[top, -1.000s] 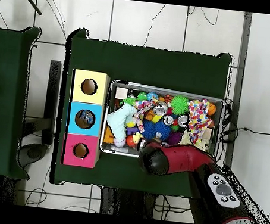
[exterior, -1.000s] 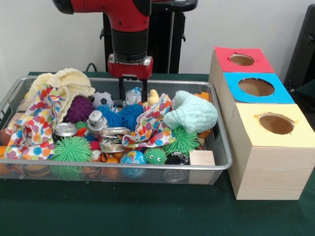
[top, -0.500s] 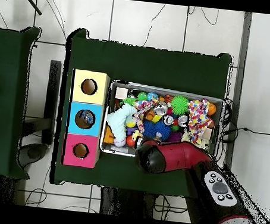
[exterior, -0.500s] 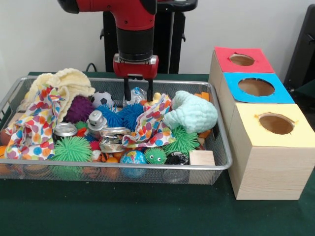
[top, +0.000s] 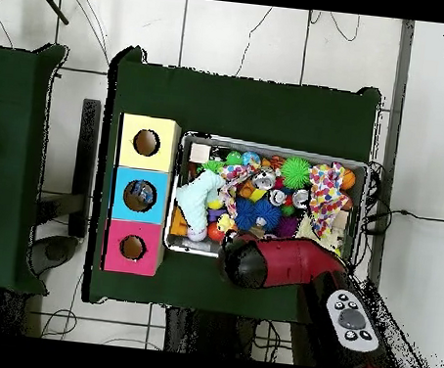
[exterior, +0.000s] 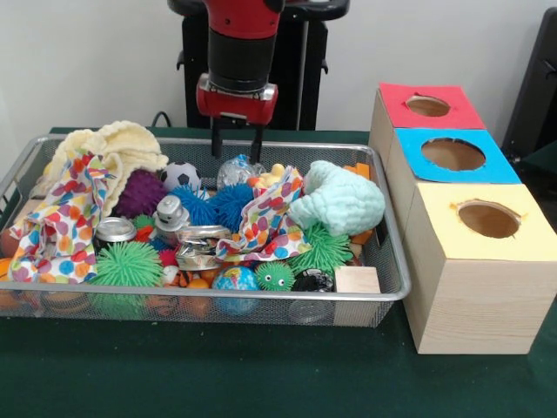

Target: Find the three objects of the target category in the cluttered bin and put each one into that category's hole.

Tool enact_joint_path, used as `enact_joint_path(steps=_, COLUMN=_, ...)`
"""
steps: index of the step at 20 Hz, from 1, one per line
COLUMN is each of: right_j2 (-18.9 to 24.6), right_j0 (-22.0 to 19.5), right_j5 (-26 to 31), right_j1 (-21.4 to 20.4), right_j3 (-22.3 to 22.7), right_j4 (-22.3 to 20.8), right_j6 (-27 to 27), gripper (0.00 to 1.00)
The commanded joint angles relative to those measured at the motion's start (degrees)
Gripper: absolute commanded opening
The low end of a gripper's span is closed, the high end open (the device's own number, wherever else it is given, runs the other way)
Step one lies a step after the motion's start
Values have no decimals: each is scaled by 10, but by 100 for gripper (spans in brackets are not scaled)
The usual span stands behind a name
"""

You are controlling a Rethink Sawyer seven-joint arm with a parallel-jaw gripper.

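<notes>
The wire mesh bin (exterior: 218, 297) is full of clutter. One see-through wrinkly plastic bottle (exterior: 237, 169) lies at its far middle, between blue spiky balls (exterior: 218, 205) and a patterned cloth (exterior: 265, 222). My gripper (exterior: 236, 150) hangs open and empty just above that bottle, not touching it. I cannot make out the other two plastic pieces. The blue-topped box's hole (exterior: 452, 154) is to the right of the bin, between the red and yellow boxes; it also shows in the overhead view (top: 139, 195). In the overhead view the red arm (top: 277, 264) hides the gripper.
Silver cans (exterior: 115, 229), green spiky balls (exterior: 128, 263), a pale green knitted cloth (exterior: 339, 198), a cream cloth (exterior: 109, 144), a wooden block (exterior: 357, 280) and small balls fill the bin (top: 269, 146). The red-topped box (exterior: 428, 105) and the yellow-topped box (exterior: 487, 219) flank the blue one.
My gripper has risen from around the plastic bottle to just above it, still open and empty. The bottle stays in the bin.
</notes>
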Motion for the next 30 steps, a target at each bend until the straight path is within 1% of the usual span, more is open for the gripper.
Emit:
enact_joint_path(steps=1, right_j2=-58, right_j0=-7, right_j5=12, right_j1=12, right_j3=-24, right_j4=67, right_j6=149, gripper=100)
enact_joint_path(steps=2, right_j2=-61, right_j0=-11, right_j5=0, right_j1=12, right_j3=-20, right_j4=75, right_j6=154, gripper=100)
enact_joint_path(steps=3, right_j2=-62, right_j0=-18, right_j5=-20, right_j1=19, right_j3=-15, right_j4=97, right_j6=167, gripper=100)
enact_joint_path(steps=4, right_j2=-65, right_j0=-23, right_j5=-29, right_j1=16, right_j3=-7, right_j4=109, right_j6=169, gripper=100)
enact_joint_path(steps=6, right_j2=-51, right_j0=-48, right_j5=-50, right_j1=11, right_j3=11, right_j4=148, right_j6=169, gripper=100)
enact_joint_path(steps=11, right_j2=-46, right_j0=-72, right_j5=-92, right_j1=-3, right_j3=37, right_j4=205, right_j6=171, gripper=100)
enact_joint_path(steps=17, right_j2=-46, right_j0=-111, right_j5=-92, right_j1=-40, right_j3=63, right_j4=259, right_j6=146, gripper=100)
enact_joint_path(steps=20, right_j2=-50, right_j0=-130, right_j5=-76, right_j1=-66, right_j3=82, right_j4=282, right_j6=135, gripper=100)
enact_joint_path(steps=21, right_j2=-49, right_j0=-139, right_j5=-62, right_j1=-80, right_j3=94, right_j4=294, right_j6=132, gripper=100)
enact_joint_path(steps=23, right_j2=-55, right_j0=-154, right_j5=-68, right_j1=-95, right_j3=118, right_j4=299, right_j6=128, gripper=100)
enact_joint_path(steps=25, right_j2=-64, right_j0=-158, right_j5=-69, right_j1=-105, right_j3=137, right_j4=306, right_j6=128, gripper=100)
enact_joint_path(steps=26, right_j2=-67, right_j0=-164, right_j5=-65, right_j1=-123, right_j3=166, right_j4=316, right_j6=134, gripper=100)
enact_joint_path(steps=27, right_j2=-69, right_j0=-171, right_j5=-69, right_j1=-127, right_j3=179, right_j4=319, right_j6=131, gripper=100)
enact_joint_path(steps=28, right_j2=-68, right_j0=-174, right_j5=-87, right_j1=-127, right_j3=199, right_j4=320, right_j6=138, gripper=100)
enact_joint_path(steps=30, right_j2=-64, right_j0=-181, right_j5=-116, right_j1=-119, right_j3=226, right_j4=324, right_j6=146, gripper=100)
